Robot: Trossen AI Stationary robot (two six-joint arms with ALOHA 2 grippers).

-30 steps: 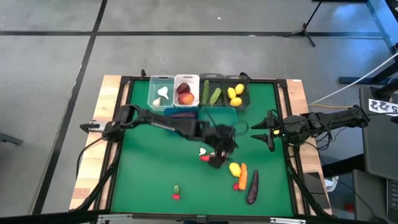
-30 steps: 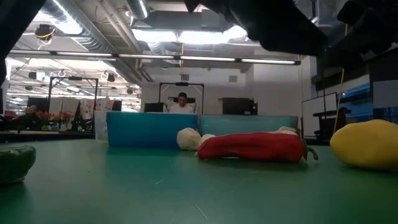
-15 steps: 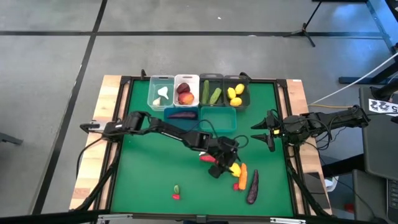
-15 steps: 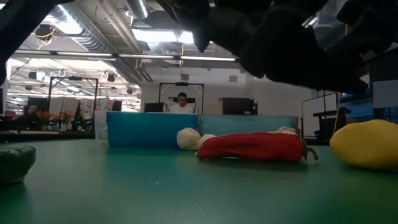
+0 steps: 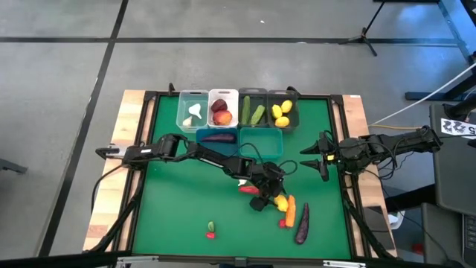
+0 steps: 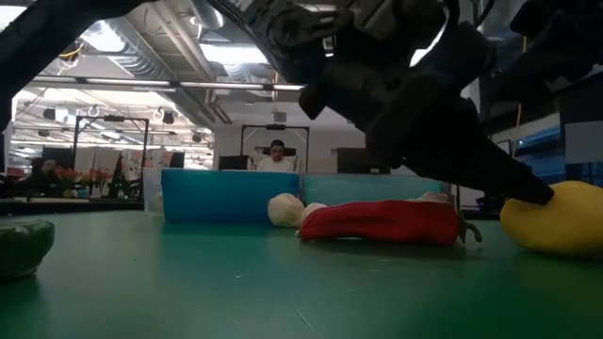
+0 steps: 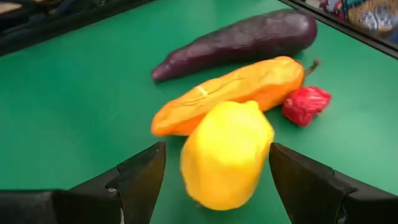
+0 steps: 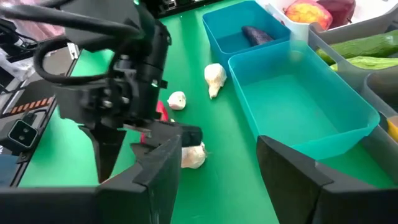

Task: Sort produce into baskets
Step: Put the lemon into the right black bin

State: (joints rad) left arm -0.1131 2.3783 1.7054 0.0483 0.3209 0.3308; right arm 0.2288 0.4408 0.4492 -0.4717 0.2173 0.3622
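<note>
Left tool (image 7: 214, 168) hangs spread wide right over the yellow lemon (image 7: 227, 154) on the green counter (image 7: 74, 112), fruit sitting between its fingers beside the orange carrot (image 7: 230, 93), while the right tool (image 5: 320, 158), released too, waits well apart.

green table mat (image 5: 178, 208), seated person (image 6: 276, 155), tripod (image 5: 370, 33)

Bins: six in total; clear (image 5: 193, 112), white (image 5: 222, 110), two dark grey (image 5: 253, 109) (image 5: 283, 110), blue (image 5: 217, 137), teal (image 5: 261, 141); lemons: three in a grey bin (image 5: 280, 115), one loose (image 7: 225, 152); cucumbers: two (image 5: 252, 112); eggplants: two (image 5: 217, 137) (image 7: 239, 41); carrot: one (image 7: 233, 91); loose garlic: three (image 8: 215, 77) (image 8: 177, 99) (image 8: 192, 155); arms: two.
</note>
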